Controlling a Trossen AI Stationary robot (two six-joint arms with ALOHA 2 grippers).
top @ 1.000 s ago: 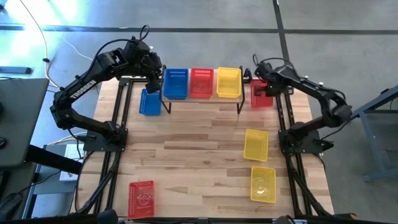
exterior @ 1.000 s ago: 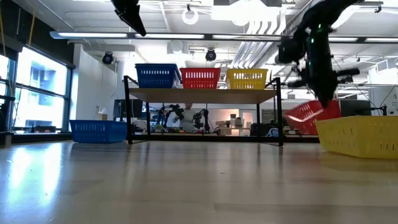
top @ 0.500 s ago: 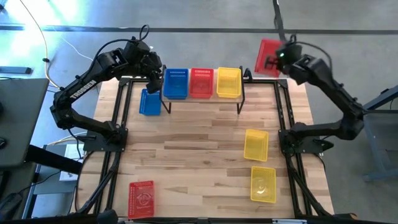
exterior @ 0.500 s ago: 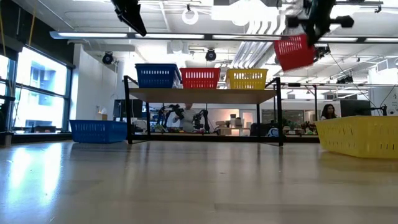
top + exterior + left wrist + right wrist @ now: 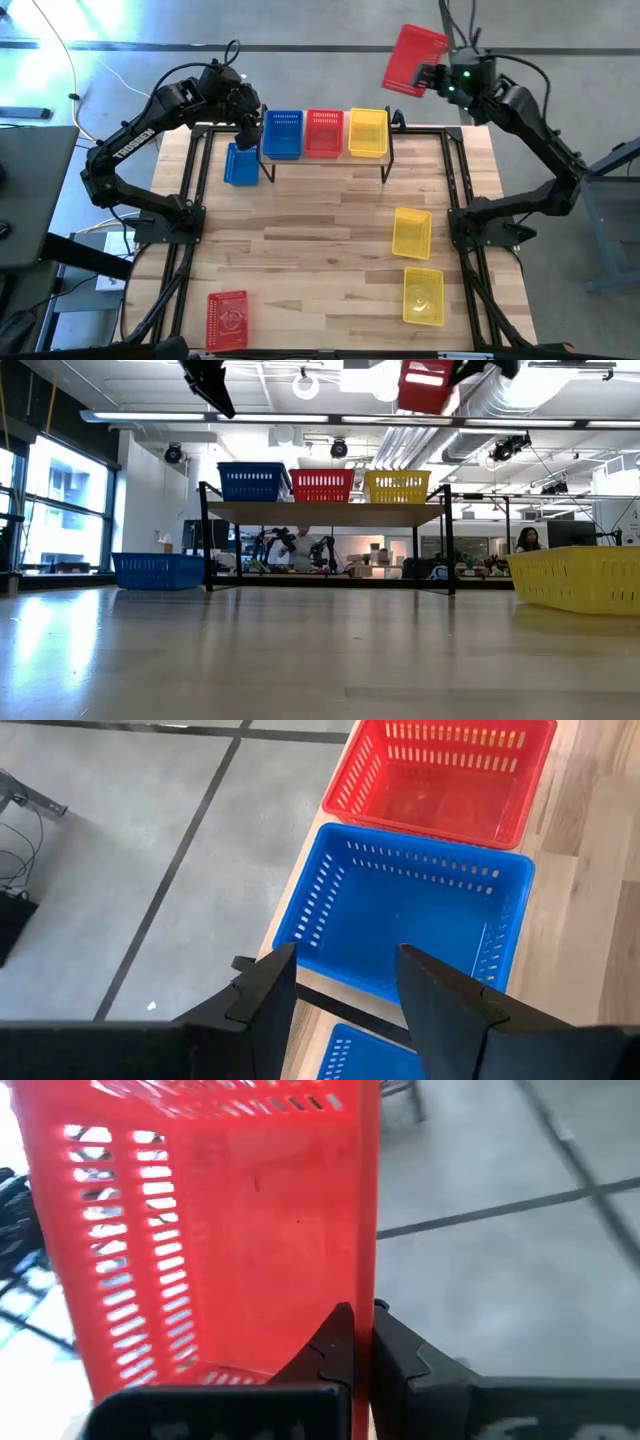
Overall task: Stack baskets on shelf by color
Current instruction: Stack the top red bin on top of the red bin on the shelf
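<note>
Right pincer (image 5: 432, 78) was clamped shut on one wall of a red basket (image 5: 411, 60), carrying it high in the air beyond the far right corner of the desk (image 5: 330, 210), off the desk edge in the high view. The right wrist view showed the fingers pinched on the basket's rim, the basket hanging tilted rather than level.

Left pincer (image 5: 340, 985) stood part open, holding nothing, hovering over the blue basket on the shelf (image 5: 282, 133). A second blue basket (image 5: 240, 165) lay on the desk just beside the shelf's left end.

Shelf (image 5: 325, 160) carried one blue, one red (image 5: 324, 131) and one yellow basket (image 5: 367, 131) in a row, touching or nearly so. On the desk: two yellow baskets (image 5: 411, 231) (image 5: 422, 294) near the right side, one red basket (image 5: 227, 318) at the near left corner. Only eight baskets were visible.

Step in hand, as judged: bring the carried red basket over the shelf's red one and nest it. To do it well:
- level the basket before descent, open side up;
- line its long side with the shelf basket's;
- lower straight down between the blue and yellow neighbours without nudging them;
- release only once seated.

Risk: a one-wall grip lets the basket swing and catch a rim.
</note>
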